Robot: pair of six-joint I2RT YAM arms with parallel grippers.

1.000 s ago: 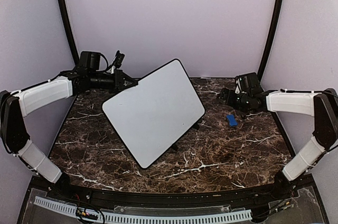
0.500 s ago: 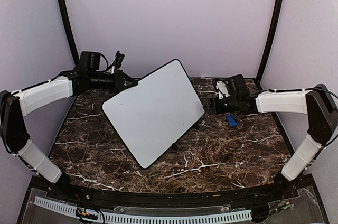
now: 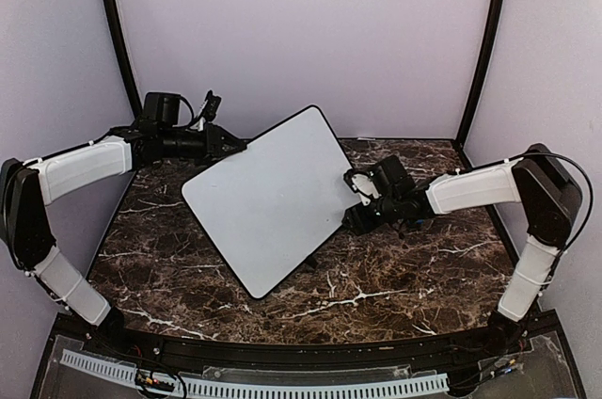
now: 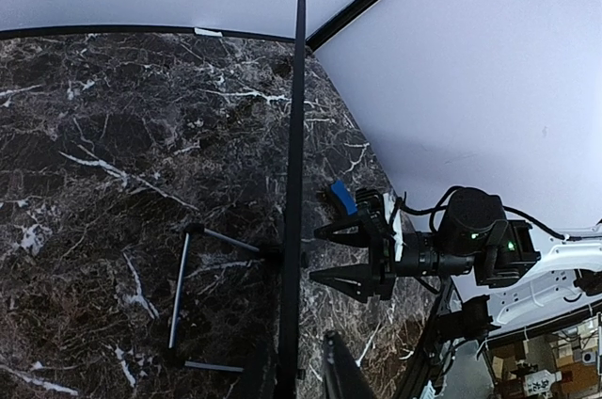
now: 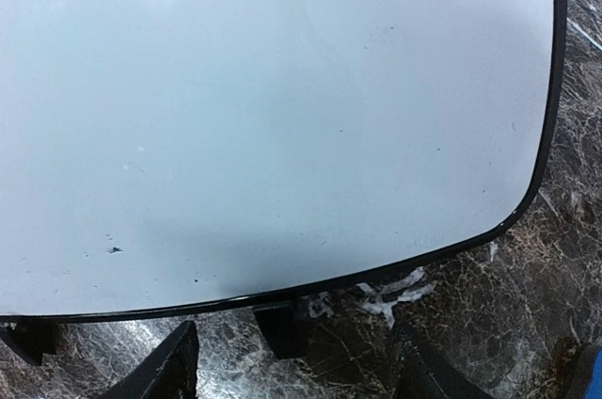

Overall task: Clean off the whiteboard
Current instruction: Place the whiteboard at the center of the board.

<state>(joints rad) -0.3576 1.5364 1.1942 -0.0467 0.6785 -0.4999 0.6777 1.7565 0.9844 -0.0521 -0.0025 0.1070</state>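
Observation:
The whiteboard stands tilted on its thin black stand legs, with its face blank apart from tiny specks. My left gripper straddles its upper left rim. In the left wrist view the board is edge-on, with a thin gap between the rim and my right-hand finger. My right gripper is open and empty at the board's right edge, its fingers wide apart below the rim. The blue eraser lies on the table behind it.
The dark marble table has black curved frame posts at the back corners and lilac walls around it. A small black foot of the board sits just ahead of my right gripper.
My right arm swung left from beside the eraser to the board's right edge, its jaws narrowing somewhat. My left jaws eased slightly off the rim. The board has not moved.

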